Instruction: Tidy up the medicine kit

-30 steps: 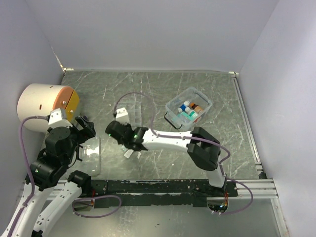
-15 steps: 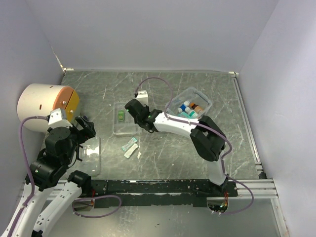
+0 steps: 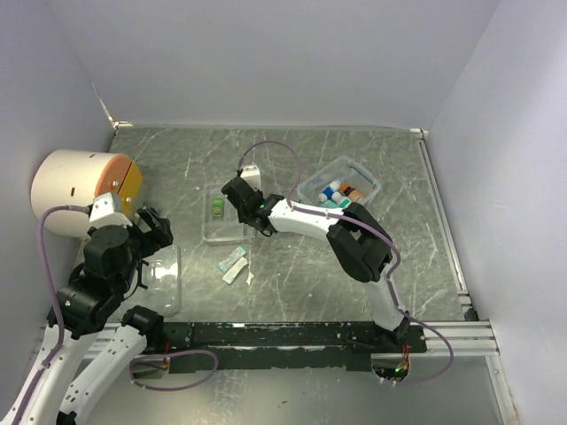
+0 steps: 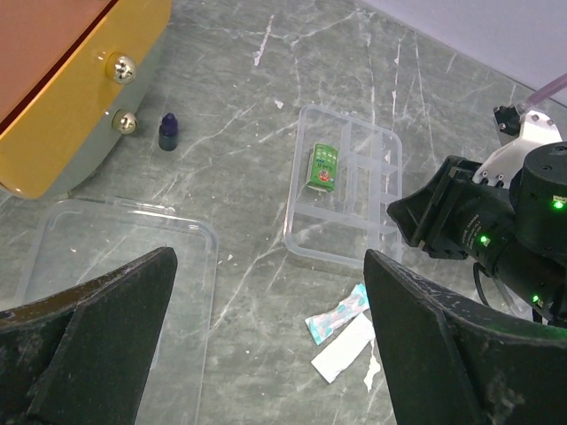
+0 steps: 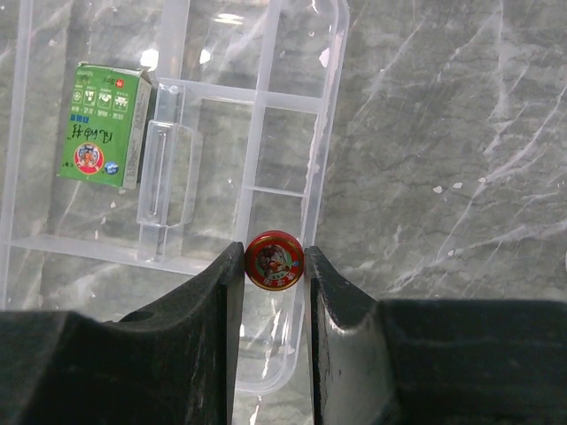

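Observation:
The medicine kit lies in parts. Its clear case (image 3: 338, 189) with small bottles inside sits back right, its clear lid (image 3: 165, 280) lies near left, and its clear divided tray (image 3: 226, 215) lies in the middle. A green box (image 5: 99, 135) rests in one tray compartment. My right gripper (image 5: 275, 262) is shut on a small red round tin (image 5: 275, 258), which hangs over the tray's right rim (image 5: 321, 150). My left gripper (image 4: 270, 354) stands wide open above the table between the lid (image 4: 115, 274) and two sachets (image 4: 341, 317), and nothing is between its fingers.
A big white-and-orange cylinder (image 3: 81, 189) lies at the left wall. A small dark bottle (image 4: 167, 133) stands beside it. A teal-pink sachet and a white one (image 3: 235, 264) lie just in front of the tray. Walls enclose the table on three sides.
My right arm has swung from beside the sachets up to the tray's right side, carrying the tin. It barely moved in the last half second. The left arm stayed still.

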Available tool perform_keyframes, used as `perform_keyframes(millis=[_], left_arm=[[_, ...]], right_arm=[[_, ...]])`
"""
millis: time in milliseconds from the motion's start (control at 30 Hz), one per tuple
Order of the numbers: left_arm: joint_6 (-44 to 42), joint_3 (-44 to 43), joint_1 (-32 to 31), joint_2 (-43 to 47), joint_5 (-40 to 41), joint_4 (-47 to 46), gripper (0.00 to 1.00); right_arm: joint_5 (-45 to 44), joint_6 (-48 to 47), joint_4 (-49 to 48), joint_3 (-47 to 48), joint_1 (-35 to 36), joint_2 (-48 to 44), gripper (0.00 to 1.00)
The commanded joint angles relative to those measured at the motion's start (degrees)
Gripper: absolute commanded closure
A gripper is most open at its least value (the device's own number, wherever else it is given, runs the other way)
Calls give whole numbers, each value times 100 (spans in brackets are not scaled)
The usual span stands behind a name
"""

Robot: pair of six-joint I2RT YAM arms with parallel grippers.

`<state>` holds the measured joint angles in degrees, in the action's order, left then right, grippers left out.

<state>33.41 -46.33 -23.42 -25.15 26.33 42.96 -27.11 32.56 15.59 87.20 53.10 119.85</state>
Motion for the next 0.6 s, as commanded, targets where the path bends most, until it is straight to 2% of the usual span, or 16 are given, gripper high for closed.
perform_keyframes(millis=[0,567], left_arm=[[-89,-78,39,-66,-92,-103,2],[-80,-83,39,-147,-76,-80,2]], right_arm=[[68,-73,8,165,-33,115,75],[222,-120,-159,-1,-61,100,75]])
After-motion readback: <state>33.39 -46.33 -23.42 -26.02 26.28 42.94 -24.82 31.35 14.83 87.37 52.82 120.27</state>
